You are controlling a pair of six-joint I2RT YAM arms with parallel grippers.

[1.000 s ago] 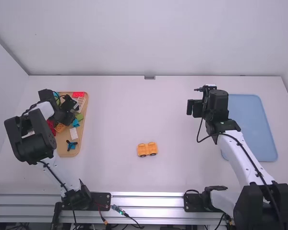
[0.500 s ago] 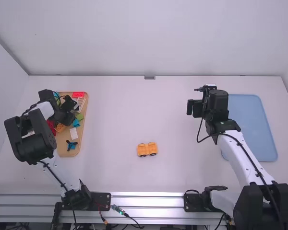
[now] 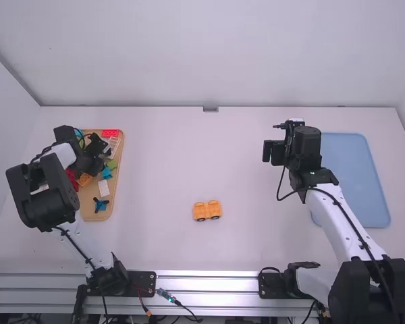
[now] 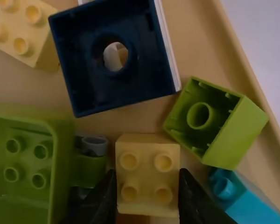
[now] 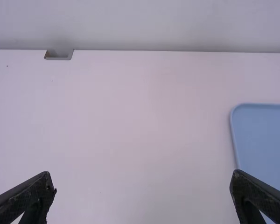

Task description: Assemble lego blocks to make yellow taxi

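My left gripper [image 3: 96,156] is low over the wooden tray [image 3: 115,196] of loose bricks. In the left wrist view that gripper [image 4: 147,193] is shut on a pale yellow two-by-two brick [image 4: 147,175], one finger against each side, studs facing the camera. Another yellow brick [image 4: 18,28] lies apart from it. A yellow-orange car base [image 3: 207,210] with dark wheels stands on the middle of the table. My right gripper [image 3: 273,152] is over the table's right part, far from the car base; in the right wrist view the gripper [image 5: 142,191] is open and holds nothing.
Crowding the held brick are a dark blue block [image 4: 77,70], a lime green block [image 4: 238,135], a turquoise block [image 4: 252,200] and a green piece [image 4: 18,191]. A blue tray [image 3: 358,175] lies at the right, partly behind the right arm.
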